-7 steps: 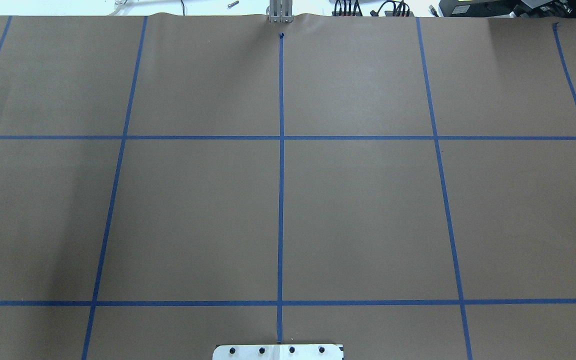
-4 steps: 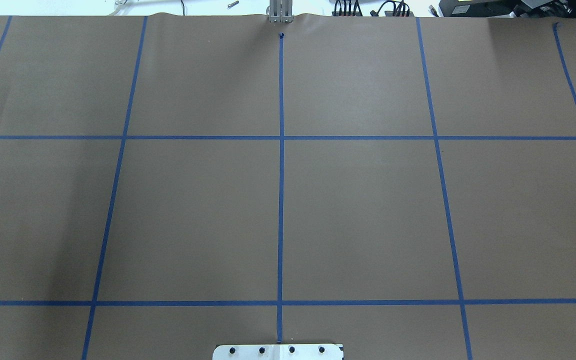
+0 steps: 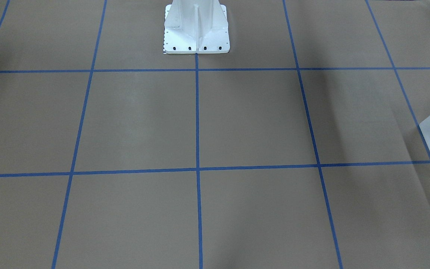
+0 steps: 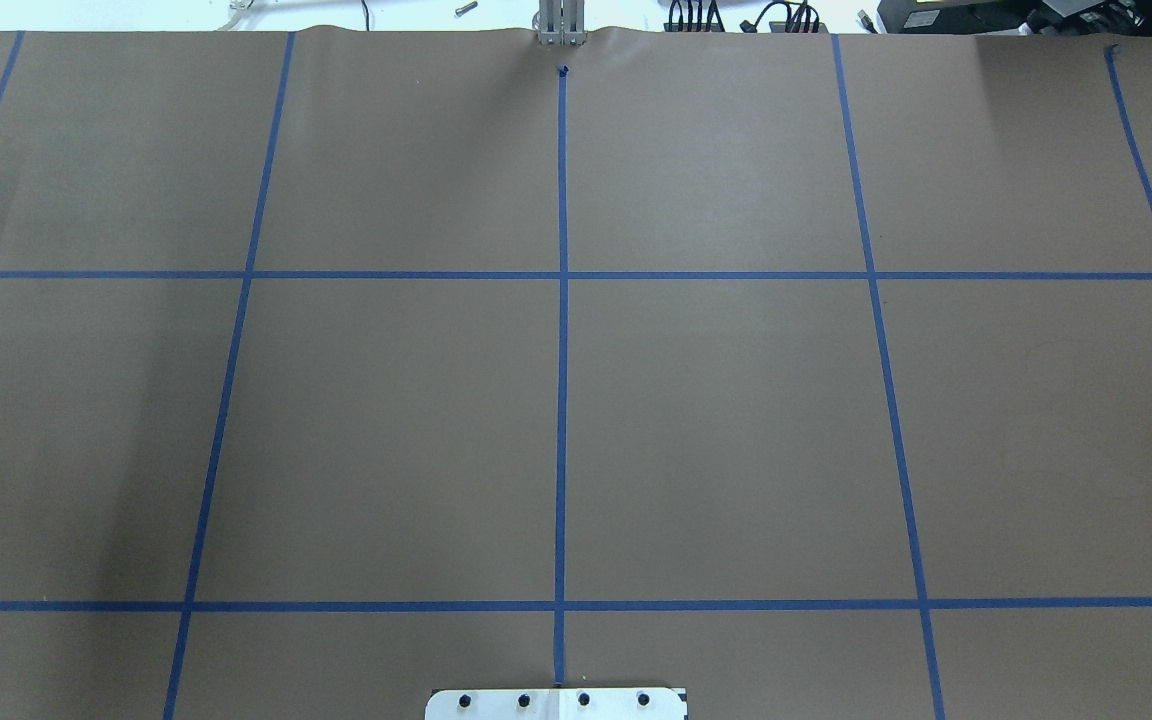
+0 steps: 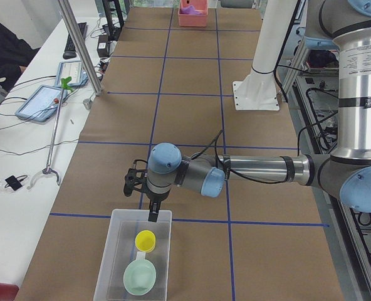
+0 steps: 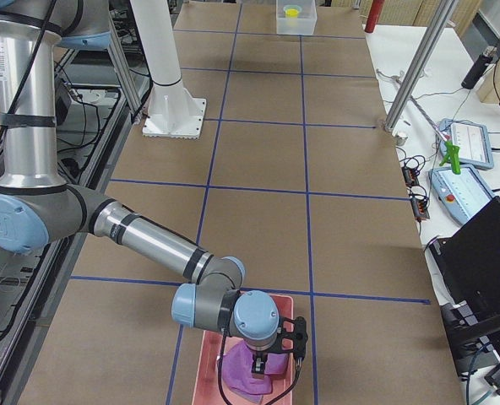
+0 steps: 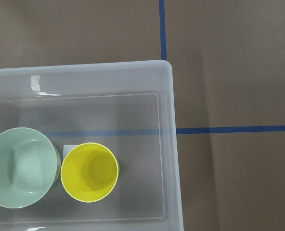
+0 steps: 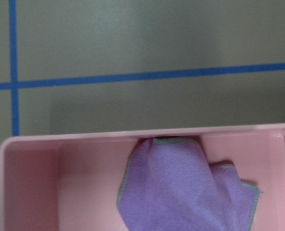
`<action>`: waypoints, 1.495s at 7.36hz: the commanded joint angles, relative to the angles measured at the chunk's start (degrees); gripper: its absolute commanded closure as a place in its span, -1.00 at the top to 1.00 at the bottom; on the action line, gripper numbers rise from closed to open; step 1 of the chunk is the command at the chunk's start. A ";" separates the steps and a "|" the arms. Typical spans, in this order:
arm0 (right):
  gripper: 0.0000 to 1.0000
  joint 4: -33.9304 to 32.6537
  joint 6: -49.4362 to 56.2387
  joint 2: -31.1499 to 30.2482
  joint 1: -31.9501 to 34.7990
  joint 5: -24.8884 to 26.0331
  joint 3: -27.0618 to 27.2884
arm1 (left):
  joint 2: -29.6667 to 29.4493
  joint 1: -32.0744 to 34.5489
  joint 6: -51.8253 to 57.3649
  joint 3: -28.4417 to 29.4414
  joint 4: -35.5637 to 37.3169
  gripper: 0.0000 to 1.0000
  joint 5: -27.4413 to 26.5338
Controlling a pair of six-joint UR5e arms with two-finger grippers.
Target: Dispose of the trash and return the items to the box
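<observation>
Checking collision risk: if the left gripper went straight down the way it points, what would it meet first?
Probably the bare floor of the box under the left gripper, just inside the end wall and short of the yellow cup. Depth is unclear from the side view, so the rim is possible.

Mint bowl (image 7: 21,167) and yellow cup (image 7: 89,172) stand inside frosted box (image 7: 174,144).

The brown table cover (image 4: 736,420) is lit evenly and diffusely from above. Soft, broad shadows are cast toward its left edge. A small glare spot is caught on the rim of the box (image 7: 36,83). The right wrist view is rendered soft and greenish, with the purple cloth (image 8: 181,192) slightly blurred.
</observation>
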State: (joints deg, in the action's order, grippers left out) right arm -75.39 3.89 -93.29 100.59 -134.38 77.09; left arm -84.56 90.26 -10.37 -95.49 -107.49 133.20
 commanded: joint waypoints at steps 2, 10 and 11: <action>1.00 -26.05 -1.26 -1.98 -0.65 -0.89 26.03 | 0.10 0.00 -0.09 0.13 0.00 0.98 0.13; 1.00 -27.79 -5.48 -2.60 -6.37 -4.58 28.64 | 1.24 0.18 0.61 -0.05 0.00 0.98 -0.31; 1.00 -27.71 -5.48 -2.60 -6.46 -4.58 28.64 | 1.33 0.18 0.53 -0.13 0.00 0.98 -0.31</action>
State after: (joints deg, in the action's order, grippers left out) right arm -103.17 -1.58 -95.86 94.32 -139.11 105.70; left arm -83.34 90.42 -9.83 -95.53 -107.48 132.91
